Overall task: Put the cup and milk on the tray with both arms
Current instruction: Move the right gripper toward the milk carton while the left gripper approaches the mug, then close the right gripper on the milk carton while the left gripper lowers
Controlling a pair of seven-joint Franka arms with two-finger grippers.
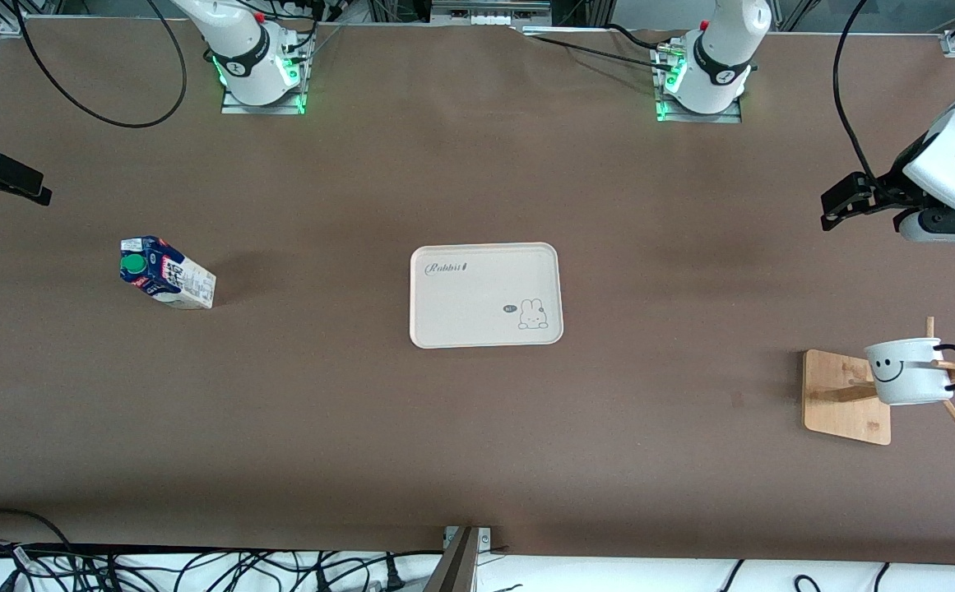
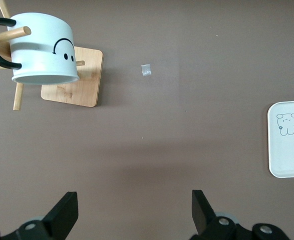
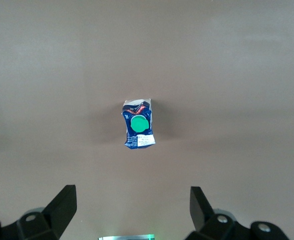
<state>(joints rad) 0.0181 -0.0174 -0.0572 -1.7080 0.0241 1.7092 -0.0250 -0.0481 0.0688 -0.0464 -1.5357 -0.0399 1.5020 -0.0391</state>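
Observation:
The cup (image 1: 909, 372) hangs by its black handle on a peg of a wooden rack at the left arm's end of the table; it also shows in the left wrist view (image 2: 44, 47). The milk (image 1: 166, 273) stands upright toward the right arm's end, green cap up, and shows in the right wrist view (image 3: 138, 125). The tray (image 1: 485, 294) lies bare mid-table. My left gripper (image 1: 832, 210) is open and empty in the air beside the rack (image 2: 134, 210). My right gripper (image 1: 29, 187) (image 3: 131, 207) is open and empty, high up near the milk.
The wooden rack base (image 1: 843, 399) with slanted pegs stands under the cup. A small bit of tape (image 2: 145, 70) lies on the brown table between the rack and the tray. Cables run along the table edge nearest the front camera.

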